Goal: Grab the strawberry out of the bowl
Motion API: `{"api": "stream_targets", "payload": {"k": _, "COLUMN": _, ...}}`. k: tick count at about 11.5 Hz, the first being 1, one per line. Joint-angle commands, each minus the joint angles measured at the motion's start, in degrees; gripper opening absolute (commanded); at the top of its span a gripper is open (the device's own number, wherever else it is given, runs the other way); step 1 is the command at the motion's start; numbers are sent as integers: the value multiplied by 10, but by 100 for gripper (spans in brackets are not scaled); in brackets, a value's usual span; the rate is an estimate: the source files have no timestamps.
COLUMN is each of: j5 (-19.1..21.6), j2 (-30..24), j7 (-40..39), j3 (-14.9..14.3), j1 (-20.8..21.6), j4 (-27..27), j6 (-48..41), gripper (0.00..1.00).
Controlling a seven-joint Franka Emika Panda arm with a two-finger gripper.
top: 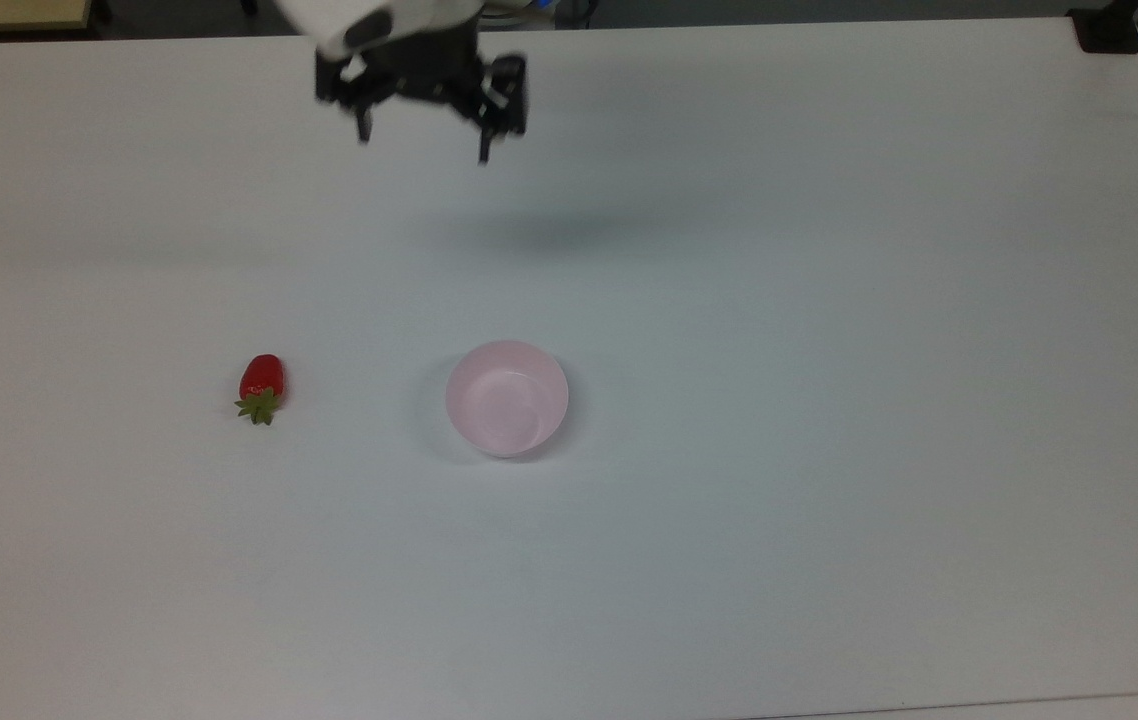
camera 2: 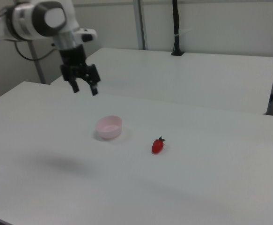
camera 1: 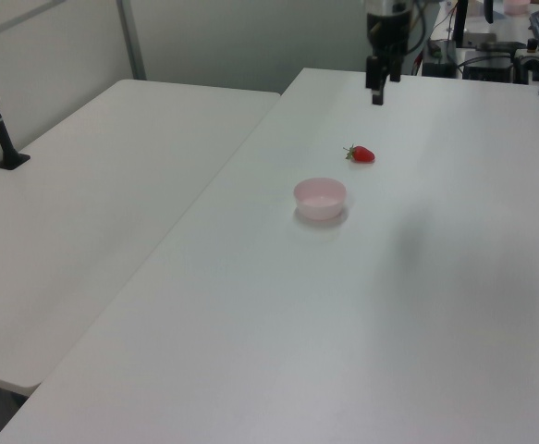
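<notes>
On the table point(top: 829, 300), well away from the hand point(top: 421, 140) and far below it, the strawberry point(top: 261, 386) is seen lying on its side, outside the bowl point(top: 507, 398) and clear of it, its leaf cap pointing away from the hand in the top view. The bowl is seen to be empty, standing upright beside the fruit and likewise well apart from the hand. The hand is held high near the table's far edge in the top view, its fingers spread apart with nothing between them. The lift out of the bowl is judged done. Little risk is judged to be left: the glossy, rounded fruit could be set rolling if the table were jolted or if it were brushed by the hand.
</notes>
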Motion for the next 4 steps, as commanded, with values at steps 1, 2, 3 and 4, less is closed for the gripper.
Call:
{"api": "stream_targets", "payload": {"k": 1, "j5": 6, "j2": -82, "j7": 12, "j3": -17, "j1": 26, "j4": -74, "j6": -25, "gripper": 100}}
{"api": "stream_targets", "payload": {"k": 2, "j5": 6, "j2": -83, "j7": 7, "j3": -17, "j1": 24, "j4": -73, "j6": -37, "gripper": 100}}
{"api": "stream_targets", "payload": {"k": 3, "j5": 6, "j2": -83, "j7": 6, "j3": -17, "j1": 23, "j4": -71, "j6": -44, "gripper": 100}}
{"api": "stream_targets", "payload": {"k": 4, "j5": 6, "j2": -83, "j7": 5, "j3": -17, "j1": 22, "j4": -71, "j6": -46, "gripper": 100}}
